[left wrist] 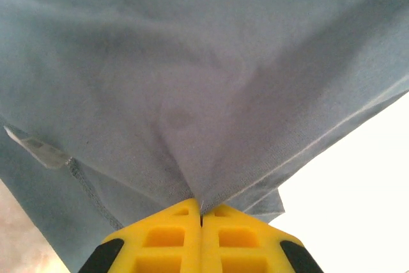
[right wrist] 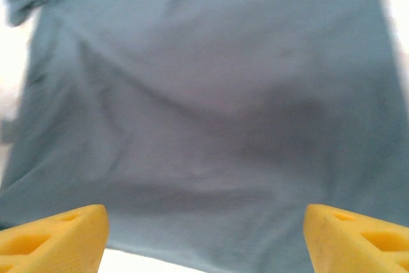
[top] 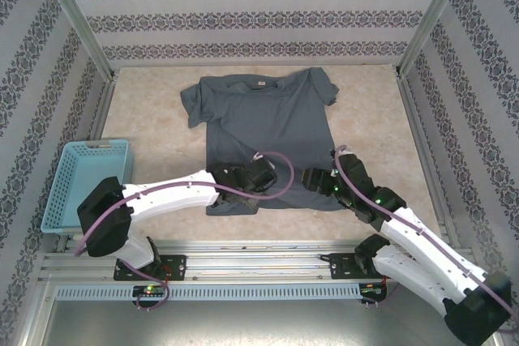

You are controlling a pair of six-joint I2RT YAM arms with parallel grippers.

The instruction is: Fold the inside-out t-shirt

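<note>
The inside-out t-shirt [top: 263, 123], dark slate-grey, lies spread on the table with its collar at the far side. My left gripper [top: 258, 177] sits low over the near hem on the left half. In the left wrist view the left gripper [left wrist: 202, 212] is shut, its yellow fingers [left wrist: 166, 234] pinching a raised peak of the t-shirt [left wrist: 192, 81] near a hem corner. A small pale label [left wrist: 38, 148] shows at a side seam. My right gripper [top: 312, 177] hovers at the near hem on the right half. There the right gripper [right wrist: 204, 241] stands open over the t-shirt [right wrist: 204, 94], with only flat cloth between its fingers [right wrist: 57, 234].
A light-blue mesh basket [top: 85, 180] stands at the table's left edge, beside the left arm. Patterned walls and metal posts enclose the table on three sides. An aluminium rail [top: 259, 265] runs along the near edge, where both arm bases are bolted.
</note>
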